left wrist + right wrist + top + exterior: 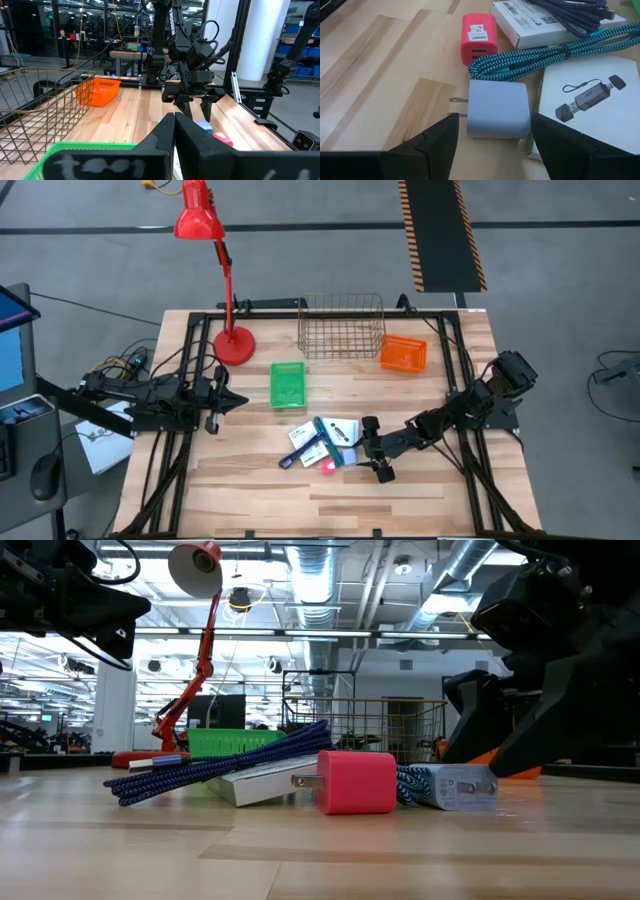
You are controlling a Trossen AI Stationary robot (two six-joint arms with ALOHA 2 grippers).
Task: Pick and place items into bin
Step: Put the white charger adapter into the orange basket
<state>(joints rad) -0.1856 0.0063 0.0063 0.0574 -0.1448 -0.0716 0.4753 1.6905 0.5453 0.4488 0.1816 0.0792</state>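
Observation:
The items lie in a loose heap on the table's near middle: a pink-red charger, a pale grey-blue charger lying flat, a teal braided cable, a dark blue braided cable, and white printed boxes. My right gripper is open at the heap's right side, tipped downward. Its fingers stand on either side of the grey-blue charger without touching it. My left gripper waits shut and level near the table's left edge, holding nothing.
A green bin sits left of centre. A wire basket and an orange basket stand toward the far edge. A red desk lamp stands at the far left. Bare wood lies near the front edge.

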